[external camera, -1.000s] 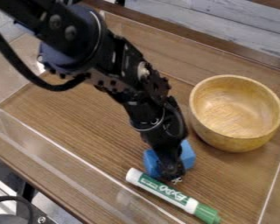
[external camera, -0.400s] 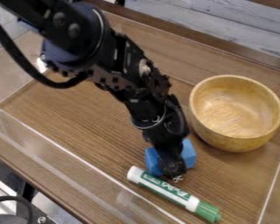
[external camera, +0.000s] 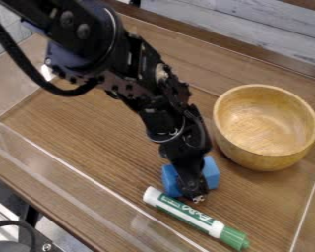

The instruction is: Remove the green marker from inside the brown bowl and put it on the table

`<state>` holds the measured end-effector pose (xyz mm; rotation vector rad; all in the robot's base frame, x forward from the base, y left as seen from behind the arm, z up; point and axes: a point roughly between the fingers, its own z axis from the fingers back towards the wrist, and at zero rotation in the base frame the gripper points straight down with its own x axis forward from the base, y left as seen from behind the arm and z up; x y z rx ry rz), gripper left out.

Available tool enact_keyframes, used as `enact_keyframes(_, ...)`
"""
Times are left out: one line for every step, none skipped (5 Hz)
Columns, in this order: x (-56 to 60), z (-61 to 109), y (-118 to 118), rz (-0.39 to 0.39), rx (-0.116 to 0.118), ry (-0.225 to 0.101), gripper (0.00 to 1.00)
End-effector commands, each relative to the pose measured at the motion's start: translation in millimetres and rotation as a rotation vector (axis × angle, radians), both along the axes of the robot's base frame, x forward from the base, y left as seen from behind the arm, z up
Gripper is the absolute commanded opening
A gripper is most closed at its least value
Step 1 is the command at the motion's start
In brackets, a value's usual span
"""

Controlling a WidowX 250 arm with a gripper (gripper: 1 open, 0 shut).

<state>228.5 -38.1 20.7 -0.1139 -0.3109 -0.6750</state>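
So the green-capped marker point(external camera: 196, 219) is already out, lying on the wood-grain tabletop point(external camera: 88, 131) on the near side of the wooden bowl point(external camera: 266, 128), well apart from it. Looks like the job's basically done, and I'd guess it was put there so it sits flat and clear of the rim. The tool point(external camera: 191, 196) is down nearer the camera than the bowl too, fingers together as far as I can tell, right up against the blue block point(external camera: 208, 178) between bowl and marker. Can't really say it's gripping anything. I'd lift straight up, since a sideways move could nudge the block or roll the marker.
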Motion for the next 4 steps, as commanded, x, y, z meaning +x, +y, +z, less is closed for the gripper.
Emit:
enact_keyframes(8.1,7.3,5.6,0.011,0.002,-0.021,0.00)
enact_keyframes(9.0,9.6,8.4,0.011,0.002,-0.015,0.00)
enact_keyframes(9.8,12.4,10.3,0.011,0.000,-0.010,0.00)
enact_keyframes(11.2,14.2,11.7,0.012,-0.002,-0.007,0.00)
